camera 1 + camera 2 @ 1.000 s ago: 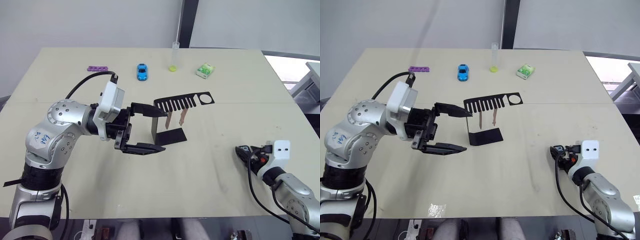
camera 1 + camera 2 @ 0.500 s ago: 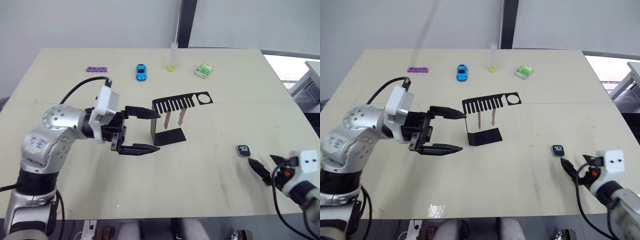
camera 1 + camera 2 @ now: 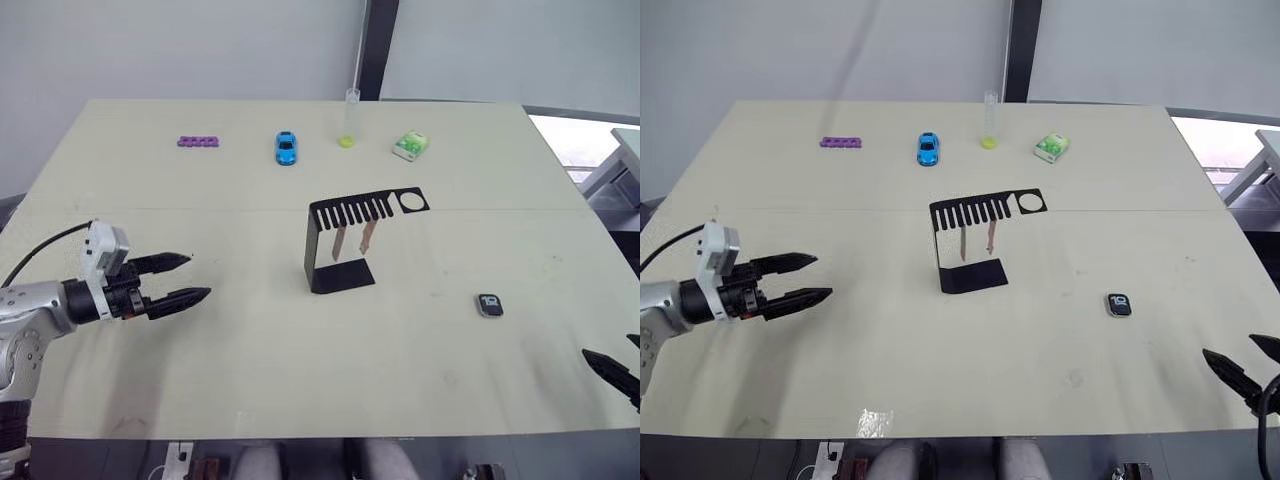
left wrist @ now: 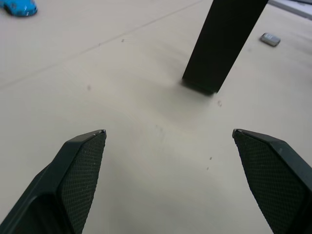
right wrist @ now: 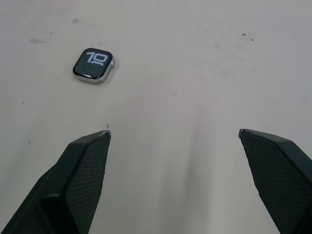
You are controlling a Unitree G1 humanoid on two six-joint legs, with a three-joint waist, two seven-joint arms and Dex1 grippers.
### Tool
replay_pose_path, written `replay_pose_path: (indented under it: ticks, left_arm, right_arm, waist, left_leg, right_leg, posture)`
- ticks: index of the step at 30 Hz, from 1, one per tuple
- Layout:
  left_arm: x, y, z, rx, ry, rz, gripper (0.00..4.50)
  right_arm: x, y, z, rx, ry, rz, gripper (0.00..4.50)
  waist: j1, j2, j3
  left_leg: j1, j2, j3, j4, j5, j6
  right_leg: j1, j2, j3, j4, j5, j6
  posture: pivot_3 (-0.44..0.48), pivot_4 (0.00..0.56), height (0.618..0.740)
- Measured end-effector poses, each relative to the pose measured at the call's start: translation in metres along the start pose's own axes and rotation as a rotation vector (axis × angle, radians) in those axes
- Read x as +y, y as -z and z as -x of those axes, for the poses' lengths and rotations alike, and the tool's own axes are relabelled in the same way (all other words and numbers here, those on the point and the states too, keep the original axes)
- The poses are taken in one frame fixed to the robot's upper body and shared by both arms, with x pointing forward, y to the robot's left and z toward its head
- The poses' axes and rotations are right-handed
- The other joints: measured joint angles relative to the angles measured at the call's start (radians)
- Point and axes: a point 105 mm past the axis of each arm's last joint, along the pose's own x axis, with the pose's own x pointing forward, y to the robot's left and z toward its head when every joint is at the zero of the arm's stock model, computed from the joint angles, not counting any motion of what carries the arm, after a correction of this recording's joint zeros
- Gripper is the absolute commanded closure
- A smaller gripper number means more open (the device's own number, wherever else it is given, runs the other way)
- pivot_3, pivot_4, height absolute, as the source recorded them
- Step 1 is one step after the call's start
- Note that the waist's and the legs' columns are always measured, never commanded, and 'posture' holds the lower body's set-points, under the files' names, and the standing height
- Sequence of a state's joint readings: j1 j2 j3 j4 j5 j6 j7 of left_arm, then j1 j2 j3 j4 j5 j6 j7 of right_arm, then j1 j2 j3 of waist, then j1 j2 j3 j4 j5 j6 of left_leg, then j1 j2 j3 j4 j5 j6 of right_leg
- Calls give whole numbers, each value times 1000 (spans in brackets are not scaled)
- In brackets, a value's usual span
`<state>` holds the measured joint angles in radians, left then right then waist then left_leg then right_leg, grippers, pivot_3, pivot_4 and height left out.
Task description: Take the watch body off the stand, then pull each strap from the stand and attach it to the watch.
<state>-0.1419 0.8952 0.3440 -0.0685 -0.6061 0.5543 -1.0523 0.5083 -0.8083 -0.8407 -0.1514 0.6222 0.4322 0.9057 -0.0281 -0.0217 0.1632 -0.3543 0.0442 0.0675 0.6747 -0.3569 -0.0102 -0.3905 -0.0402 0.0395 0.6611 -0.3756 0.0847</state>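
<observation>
Lying flat right of the stand (image 3: 340, 243): the watch body (image 3: 489, 305).
Both straps (image 3: 339, 243) seemingly hang from its comb; left gripper (image 3: 186, 279) and right gripper (image 3: 1236, 369) gape empty.

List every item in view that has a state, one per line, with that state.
watch body: off the stand, flat on the table, screen up
stand: upright
straps: both hanging from the stand's slotted arm
test tube: standing upright
left gripper: open, holding nothing
right gripper: open, holding nothing
</observation>
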Motion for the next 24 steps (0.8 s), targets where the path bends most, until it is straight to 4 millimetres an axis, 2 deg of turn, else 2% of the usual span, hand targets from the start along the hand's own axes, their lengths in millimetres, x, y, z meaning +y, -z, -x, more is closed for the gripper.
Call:
replay_pose_path:
  ticks: [4, 9, 13, 15, 18, 22, 24]
  left_arm:
    - [-6, -17, -1, -53, -15, -57, 0]
    - [-29, -31, -24, -151, 24, -102, 0]
    - [-62, -31, -59, -211, 101, -120, 0]
    - [-70, -31, -68, -223, 97, -128, 0]
    - [-76, -32, -78, -228, 69, -140, 0]
    - [-82, -26, -103, -201, 28, -148, 0]
    - [-79, -27, -114, -201, -38, -175, 0]
  right_arm:
    - [17, -26, -7, -86, -118, 4, 30]
    - [46, -53, -20, -155, -273, 20, 30]
    - [107, -77, -34, -208, -532, 74, 30]
    - [129, -90, -37, -237, -615, 107, 30]
    - [154, -99, -42, -248, -686, 157, 30]
    - [190, -106, -48, -257, -804, 190, 30]
    - [200, -110, -48, -273, -832, 196, 30]
  waist:
    - [0, 0, 0]
    - [1, 0, 0]
    - [-1, 0, 0]
    - [-1, 0, 0]
    - [1, 0, 0]
    - [4, 0, 0]
    - [6, -1, 0]
  left_leg:
    - [1, 0, 0, 0, 0, -1]
    - [0, 0, 0, 1, 0, -1]
    - [0, 1, -1, 4, 0, -2]
    - [0, 2, -1, 5, 0, -2]
    - [-1, 2, -1, 6, 0, -2]
    - [-2, 1, -2, 7, 0, -1]
    - [-2, 2, -2, 8, -1, -1]
  right_leg:
    - [0, 0, 0, 1, 0, 0]
    - [1, 0, 0, 1, 0, 0]
    - [0, 1, 0, 2, 0, 0]
    - [0, 2, 0, 2, 0, 0]
    - [1, 2, 0, 2, 0, 0]
    - [0, 2, -1, 2, 0, 0]
    - [0, 2, -1, 2, 0, 0]
  posture:
    - [0, 150, 740]
    - [0, 150, 740]
    - [0, 150, 740]
    - [0, 150, 740]
    - [0, 150, 740]
    - [0, 150, 740]
    - [0, 150, 740]
